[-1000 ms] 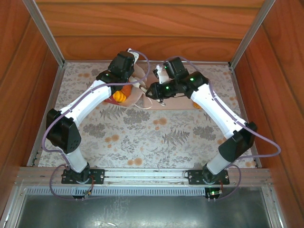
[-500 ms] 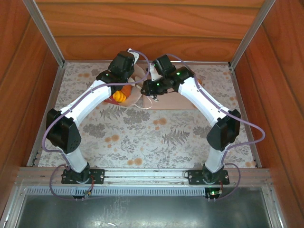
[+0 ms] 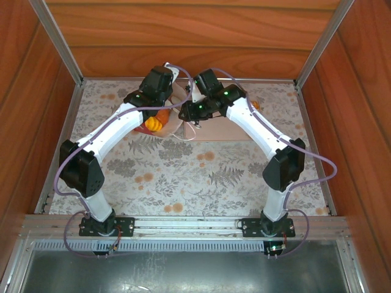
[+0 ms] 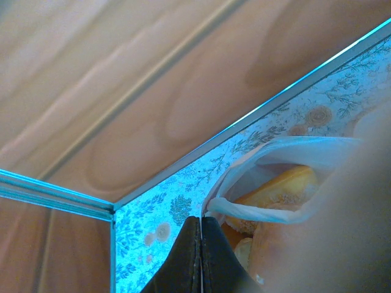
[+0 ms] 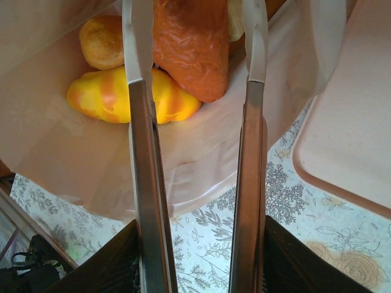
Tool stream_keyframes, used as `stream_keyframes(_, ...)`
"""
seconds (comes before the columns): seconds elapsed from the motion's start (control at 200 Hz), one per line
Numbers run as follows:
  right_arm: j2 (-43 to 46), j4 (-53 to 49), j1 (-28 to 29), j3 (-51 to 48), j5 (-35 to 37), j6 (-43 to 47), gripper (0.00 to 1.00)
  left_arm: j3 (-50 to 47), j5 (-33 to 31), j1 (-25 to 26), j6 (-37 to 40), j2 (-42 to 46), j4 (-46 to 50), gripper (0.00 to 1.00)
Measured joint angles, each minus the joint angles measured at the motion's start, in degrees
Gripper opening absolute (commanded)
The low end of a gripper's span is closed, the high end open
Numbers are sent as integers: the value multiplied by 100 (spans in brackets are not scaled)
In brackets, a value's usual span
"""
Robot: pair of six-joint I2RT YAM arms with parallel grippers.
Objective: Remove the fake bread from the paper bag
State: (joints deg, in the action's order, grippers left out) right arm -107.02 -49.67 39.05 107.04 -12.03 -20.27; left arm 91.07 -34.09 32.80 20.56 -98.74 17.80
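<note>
Gripping the metal tongs [image 5: 143, 183], the right gripper [image 5: 198, 250] is standing partly open, its 2 fingers pressing the tong arms from outside. Those arms are reaching into the paper bag [image 5: 91, 165], flanking the fake bread [image 5: 189, 49] lying inside. The left gripper [image 4: 201, 244] is pinching the bag's rim, jaws fully together.

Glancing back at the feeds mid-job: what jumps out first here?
The tongs in the right gripper reach open into the mouth of the bag, their tips flanking an orange-brown bread with a yellow striped roll beside it. The left gripper is shut on the bag's rim, and a pink tray lies just right of the bag.
</note>
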Motion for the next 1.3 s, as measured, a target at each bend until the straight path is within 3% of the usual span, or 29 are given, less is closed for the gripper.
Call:
stream_keyframes(0.23, -223, 0, 0, 79, -48, 4, 49, -7, 13, 0, 0, 9, 15, 0)
stream_keyframes(0.41, -256, 39, 0, 205, -155, 24, 55, -7, 37, 0, 0, 9, 13, 0)
stream_keyframes(0.66, -389, 79, 9, 232, -251, 24, 50, -7, 55, 0, 0, 9, 15, 0)
stream_keyframes(0.775, -439, 66, 28, 245, -260, 22, 44, -7, 55, 2, 0, 9, 15, 0)
stream_keyframes(0.975, -466, 39, 35, 297, -260, 26, 24, -7, 50, 0, 0, 9, 15, 0)
stream_keyframes(1.299, -120, 81, 44, 33, -164, -7, 15, -7, -70, 0, -2, 9, 9, 0)
